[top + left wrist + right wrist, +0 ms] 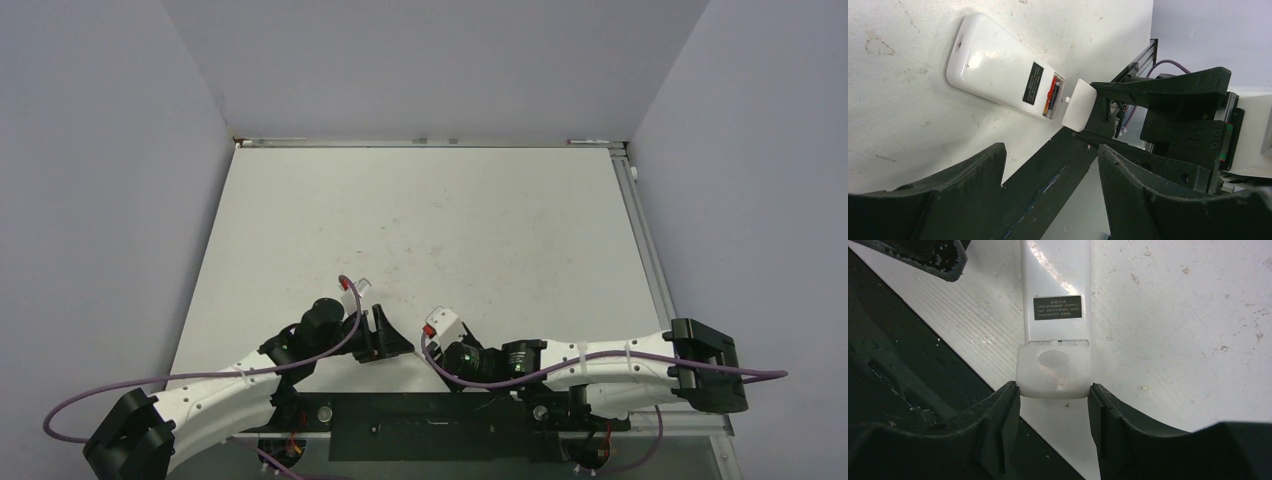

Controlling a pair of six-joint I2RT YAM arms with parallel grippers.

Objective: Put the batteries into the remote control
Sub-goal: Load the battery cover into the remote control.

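The remote control (993,75) lies back up on the white table, its label showing. Its battery bay is uncovered, and batteries (1052,95) with red and dark wrapping sit inside it. My right gripper (1054,390) is shut on the small white battery cover (1054,372), holding it by its two sides right at the bay end of the remote control (1055,280). My left gripper (1050,149) hangs open and empty just short of that end, over the table's near edge. In the top view both grippers (385,335) meet tip to tip and hide the remote.
A black rail (1048,175) runs along the table's near edge under both grippers. One left finger (923,252) shows at the top left of the right wrist view. Grey walls enclose the table (420,220) on three sides.
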